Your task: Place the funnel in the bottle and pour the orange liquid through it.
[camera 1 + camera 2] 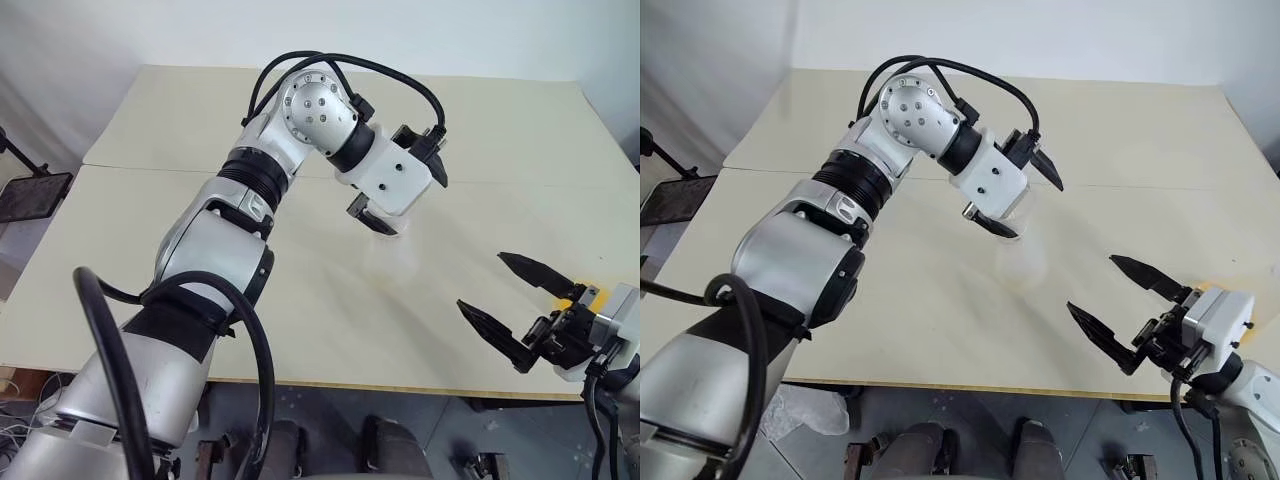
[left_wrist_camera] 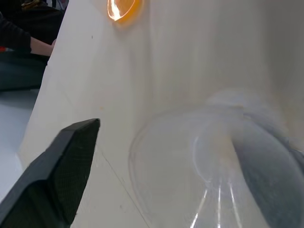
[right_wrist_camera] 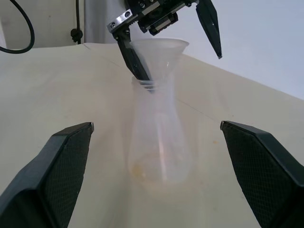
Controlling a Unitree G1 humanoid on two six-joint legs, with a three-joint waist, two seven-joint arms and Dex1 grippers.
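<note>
Clear plastic, the funnel sits in the neck of the bottle mid-table. The left gripper reaches in over it, bent at the wrist, angled downward — fingers spread either side of the rim, not gripping. The right gripper hangs well above the table's right side, roughly level — fingers wide apart, empty.

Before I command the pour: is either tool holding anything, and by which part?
Nothing. The funnel sits in the bottle; both tools are open.
</note>
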